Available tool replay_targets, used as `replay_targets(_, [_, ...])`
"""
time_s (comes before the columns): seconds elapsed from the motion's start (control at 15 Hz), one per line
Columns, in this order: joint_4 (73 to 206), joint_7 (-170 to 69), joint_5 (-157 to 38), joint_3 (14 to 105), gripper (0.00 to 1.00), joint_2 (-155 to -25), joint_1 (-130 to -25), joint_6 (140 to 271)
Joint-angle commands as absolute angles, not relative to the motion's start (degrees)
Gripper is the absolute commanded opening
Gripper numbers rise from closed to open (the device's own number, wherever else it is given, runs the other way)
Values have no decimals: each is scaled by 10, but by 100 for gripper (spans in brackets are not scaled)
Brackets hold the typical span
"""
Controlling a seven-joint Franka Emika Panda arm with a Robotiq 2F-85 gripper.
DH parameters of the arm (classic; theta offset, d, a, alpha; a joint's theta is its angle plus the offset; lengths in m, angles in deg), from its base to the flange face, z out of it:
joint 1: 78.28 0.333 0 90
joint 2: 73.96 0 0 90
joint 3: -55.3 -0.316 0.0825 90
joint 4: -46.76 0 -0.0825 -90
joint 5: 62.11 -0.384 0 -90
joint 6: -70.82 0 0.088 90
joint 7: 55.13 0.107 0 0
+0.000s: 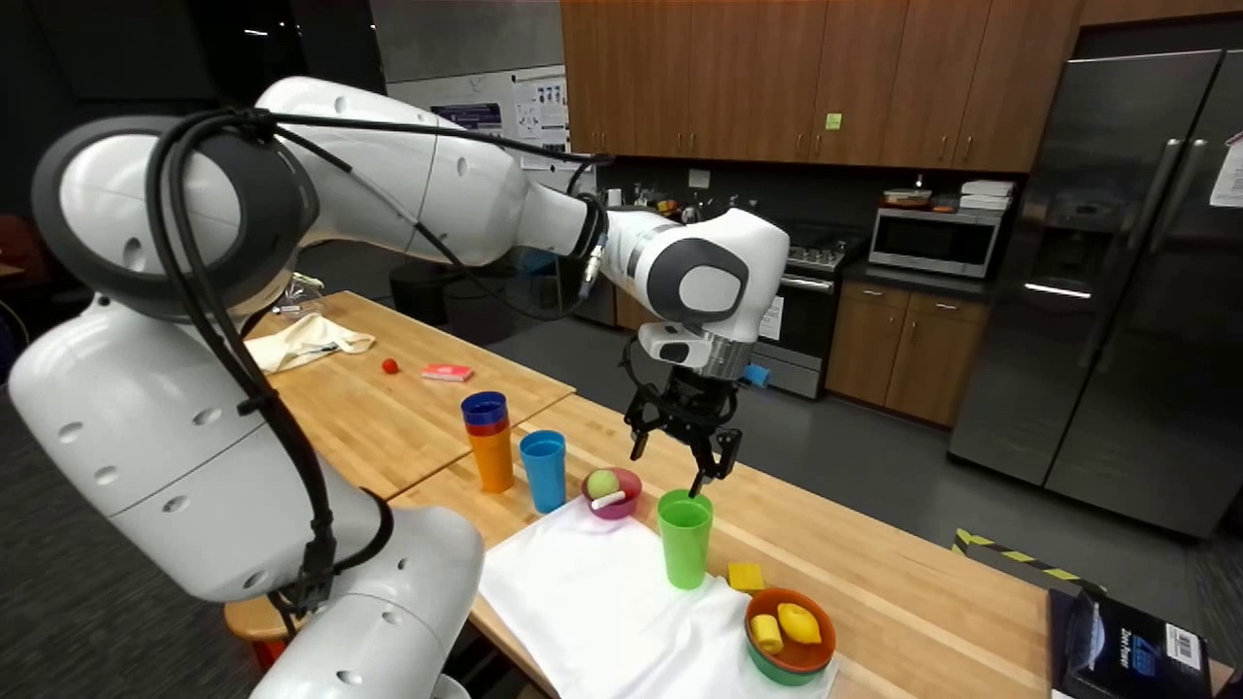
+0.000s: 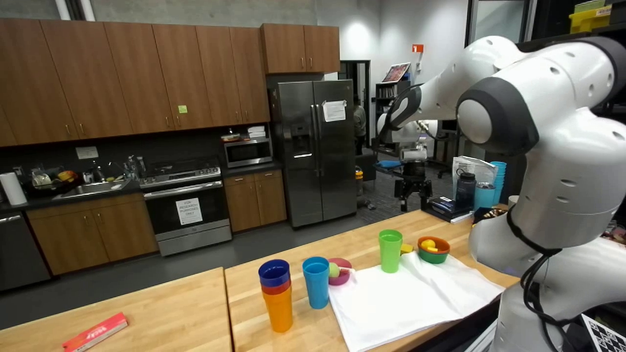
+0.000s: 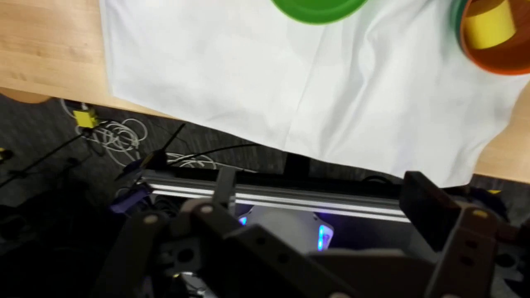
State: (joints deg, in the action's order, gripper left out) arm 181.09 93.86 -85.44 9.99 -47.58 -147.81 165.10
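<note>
Arching, the arm (image 1: 418,180) points its gripper (image 1: 668,471) down.

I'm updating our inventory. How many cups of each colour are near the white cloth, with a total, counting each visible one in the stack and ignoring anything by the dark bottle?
Blue: 2 (dark blue cup, light blue cup)
Red cup: 1
Orange cup: 1
Green cup: 1
Total: 5

Five foreground cups (image 1: 685,544), one pink bowl (image 2: 341,279), one white cloth (image 2: 406,299)
</note>
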Motion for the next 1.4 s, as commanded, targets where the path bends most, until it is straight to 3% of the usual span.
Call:
replay_targets(0.0, [1791,939,-932,8,100,-406,-1634,1535])
replay_targets(0.33, [1760,940,-1083,-104,100,-262,-1846,1383])
replay_targets(0.8, [1801,941,-1412,-95,100,-69,-1911,1349])
replay_targets(1.13, [1838,940,-1547,-121,100,-1,-1904,1456])
replay_targets(1.33, [1843,938,-1526,-152,100,-31,-1870,1613])
